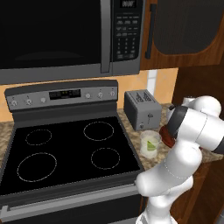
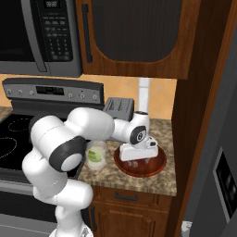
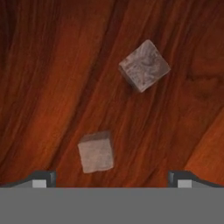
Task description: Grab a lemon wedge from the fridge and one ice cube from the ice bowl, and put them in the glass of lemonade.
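Note:
My gripper (image 2: 139, 163) hangs open inside the reddish-brown ice bowl (image 2: 159, 165), fingers pointing down with nothing between them. In the hand view the fingertips (image 3: 43, 178) stand wide apart just above the bowl floor (image 3: 52, 87). One ice cube (image 3: 96, 152) lies between them, nearer the left finger, and a second ice cube (image 3: 144, 65) lies farther off. The glass of lemonade (image 2: 96, 156) stands left of the bowl, with a yellowish-green lemon wedge (image 1: 151, 144) showing inside it. The grey fridge (image 2: 217, 152) rises at the far right.
A steel toaster (image 1: 141, 109) stands behind the glass (image 1: 149, 143) on the granite counter (image 2: 139, 183). The black stove top (image 1: 70, 148) lies to the left, under a microwave (image 1: 65, 35). A dark wood panel (image 2: 199, 115) separates the counter from the fridge.

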### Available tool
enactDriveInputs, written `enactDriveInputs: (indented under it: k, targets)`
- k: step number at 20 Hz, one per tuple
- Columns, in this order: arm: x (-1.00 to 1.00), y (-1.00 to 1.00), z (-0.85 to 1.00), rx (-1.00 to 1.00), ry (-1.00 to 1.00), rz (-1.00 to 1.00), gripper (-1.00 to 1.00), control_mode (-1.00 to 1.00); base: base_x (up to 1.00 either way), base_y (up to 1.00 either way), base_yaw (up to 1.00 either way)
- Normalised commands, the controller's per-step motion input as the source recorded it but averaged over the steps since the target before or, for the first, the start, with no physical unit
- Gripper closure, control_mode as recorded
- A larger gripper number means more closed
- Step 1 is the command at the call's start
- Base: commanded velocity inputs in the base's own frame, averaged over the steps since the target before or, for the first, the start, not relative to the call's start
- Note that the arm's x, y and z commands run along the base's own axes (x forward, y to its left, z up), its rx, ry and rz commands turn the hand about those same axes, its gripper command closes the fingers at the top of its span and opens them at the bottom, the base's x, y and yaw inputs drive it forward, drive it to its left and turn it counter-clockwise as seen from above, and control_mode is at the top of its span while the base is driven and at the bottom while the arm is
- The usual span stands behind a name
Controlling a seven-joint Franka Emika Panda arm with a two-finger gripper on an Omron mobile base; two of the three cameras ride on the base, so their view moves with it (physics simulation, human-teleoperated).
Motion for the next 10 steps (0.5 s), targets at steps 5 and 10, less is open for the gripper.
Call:
enactDriveInputs:
  k: [5,10]
  targets:
    - [0.0,0.0,-0.13,0.0,0.0,0.0,-1.0,-1.0,0.0,0.0,0.0]
    - [0.01,0.03,-0.1,0.0,0.0,0.0,-1.0,-1.0,0.0,0.0,0.0]
